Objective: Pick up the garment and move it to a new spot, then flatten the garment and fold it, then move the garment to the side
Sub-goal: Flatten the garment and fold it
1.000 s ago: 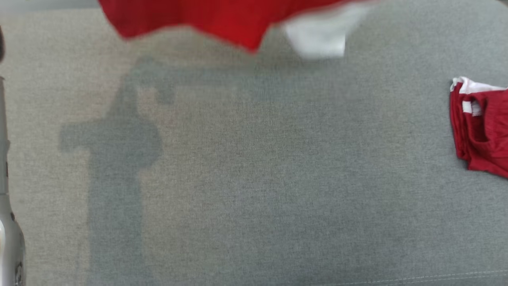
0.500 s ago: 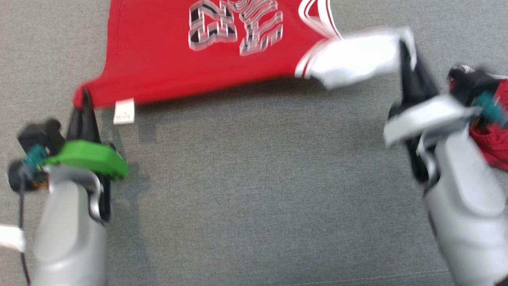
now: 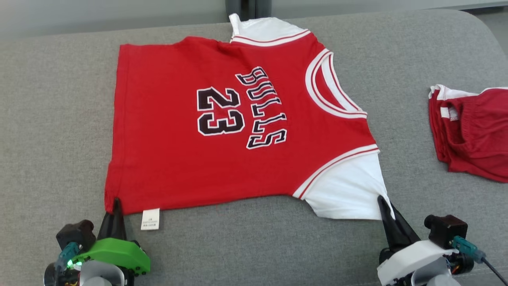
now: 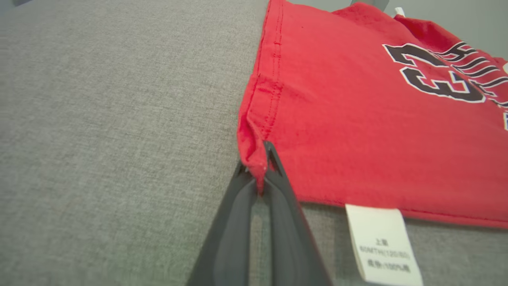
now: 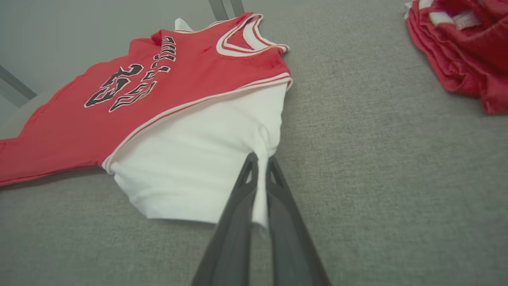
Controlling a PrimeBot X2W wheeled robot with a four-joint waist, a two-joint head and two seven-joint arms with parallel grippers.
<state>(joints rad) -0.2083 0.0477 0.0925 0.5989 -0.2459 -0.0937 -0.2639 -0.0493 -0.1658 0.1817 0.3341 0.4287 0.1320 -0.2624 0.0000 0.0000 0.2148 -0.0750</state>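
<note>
A grey cushion [image 3: 51, 119] spread across the head view. The jersey [image 3: 166, 167] lay flat near its middle, front up, with "23" and "BULLS" printed in black edged with white. The hem faced the robot's left and the neckline [image 3: 329, 91] its right. Well apart to the right lay a second red garment [image 3: 472, 135], bunched, with white trim showing at its top. The jersey's far sleeve [image 3: 266, 28], white, reached the cushion's back edge, and the near sleeve [image 3: 349, 190], also white, spread toward the robot. The left gripper [image 3: 116, 203] was clenched on the jersey's near hem corner. In the left wrist view the red cloth was pinched between the two dark jaws, and the corner stood up in a small ridge. The right gripper [image 3: 381, 200] was clenched on the outer corner of the near sleeve. In the right wrist view a strip of white cloth ran down between its jaws. A small white label [image 3: 150, 219] stuck out from the jersey's near edge and lay on the cushion just beside the left gripper.
</note>
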